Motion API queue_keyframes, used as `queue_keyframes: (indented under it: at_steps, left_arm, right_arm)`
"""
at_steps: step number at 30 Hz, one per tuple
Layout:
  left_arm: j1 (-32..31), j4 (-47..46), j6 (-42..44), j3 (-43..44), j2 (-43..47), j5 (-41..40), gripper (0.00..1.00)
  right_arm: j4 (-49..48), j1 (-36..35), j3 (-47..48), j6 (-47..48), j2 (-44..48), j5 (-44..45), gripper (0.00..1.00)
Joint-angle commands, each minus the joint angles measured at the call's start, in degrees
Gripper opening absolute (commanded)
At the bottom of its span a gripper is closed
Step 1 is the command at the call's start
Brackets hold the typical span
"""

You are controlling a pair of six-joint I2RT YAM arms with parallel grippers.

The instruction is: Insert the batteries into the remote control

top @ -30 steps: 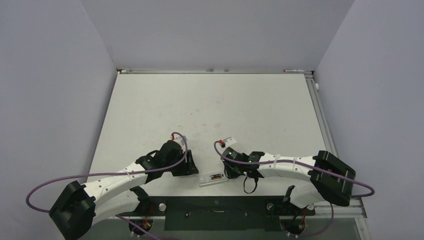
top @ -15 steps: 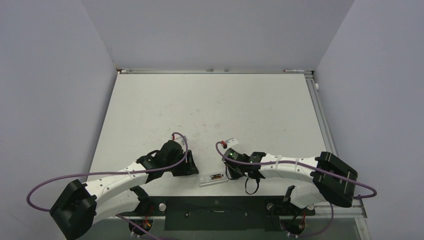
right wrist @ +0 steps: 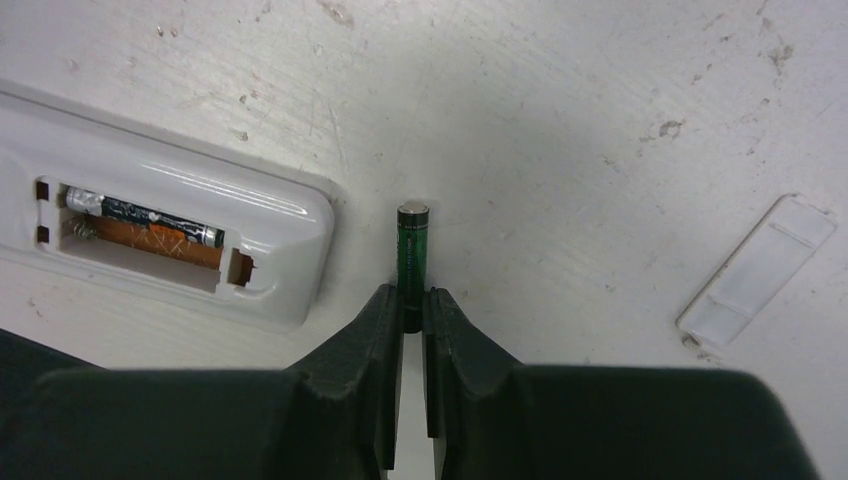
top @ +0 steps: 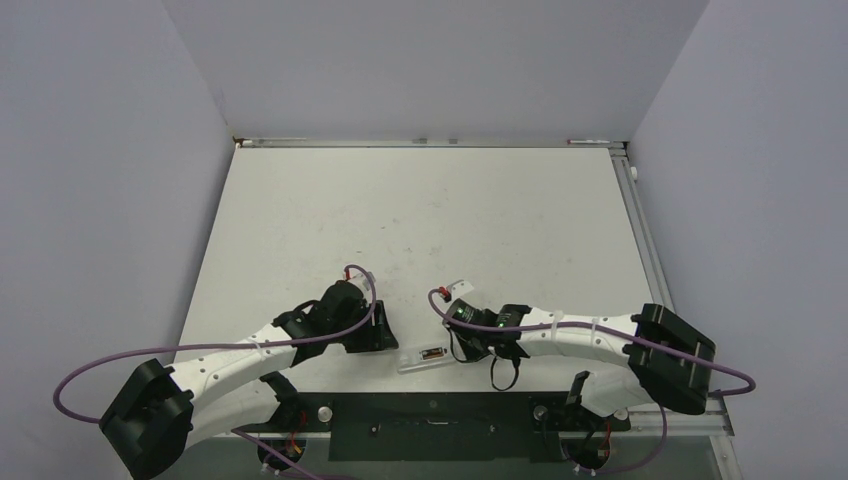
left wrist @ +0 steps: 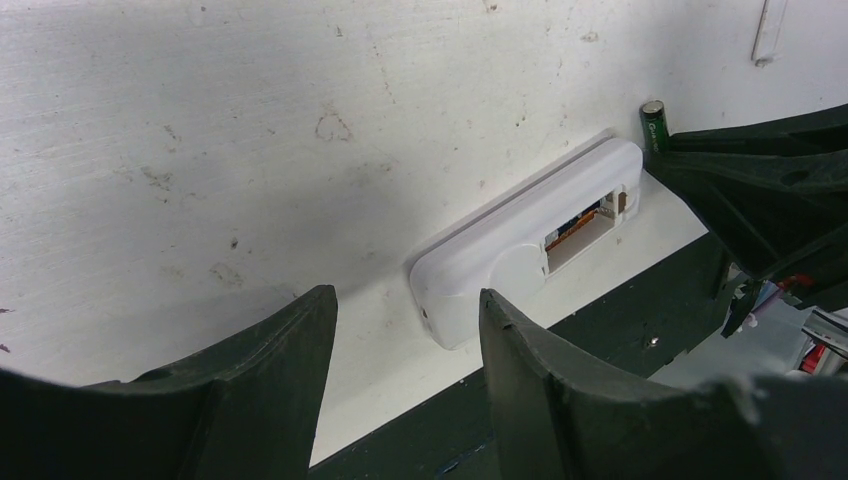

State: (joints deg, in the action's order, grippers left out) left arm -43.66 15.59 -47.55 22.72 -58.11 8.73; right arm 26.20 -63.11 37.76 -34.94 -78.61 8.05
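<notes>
Evidently the right gripper (right wrist: 412, 300) is clamped on the loose battery (right wrist: 413, 250), ready for the upturned, half-filled bay (right wrist: 140, 235) of the remote control (right wrist: 275, 205); the left gripper (left wrist: 407, 298) hangs half-open, empty.

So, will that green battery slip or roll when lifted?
The green battery looks smooth and round, so it would likely roll if dropped on the table. The right gripper pinches only one end, so it may pivot or slip.

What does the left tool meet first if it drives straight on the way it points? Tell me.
Probably the remote control: its rounded near end lies just ahead of the open left tool. Depth is unclear, so the table could come first.
</notes>
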Motion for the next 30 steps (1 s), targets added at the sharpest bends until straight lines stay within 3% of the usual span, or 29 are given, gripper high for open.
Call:
queue_keyframes:
  at_steps: [1,13,30]
  left_arm:
    - [0.3,-2.5,0.7,-0.6,0.6,1.1,0.51]
    - [0.3,0.0,1.1,-0.6,3.8,1.5,0.53]
    - [0.4,0.5,-2.3,-3.1,11.2,0.6,0.54]
  right_arm:
    - [4.8,-0.5,3.4,2.6,5.0,0.5,0.08]
    - [8.8,-1.3,10.6,14.6,9.9,-8.9,0.08]
    - [15.8,-3.3,21.6,40.1,-1.5,-13.5,0.08]
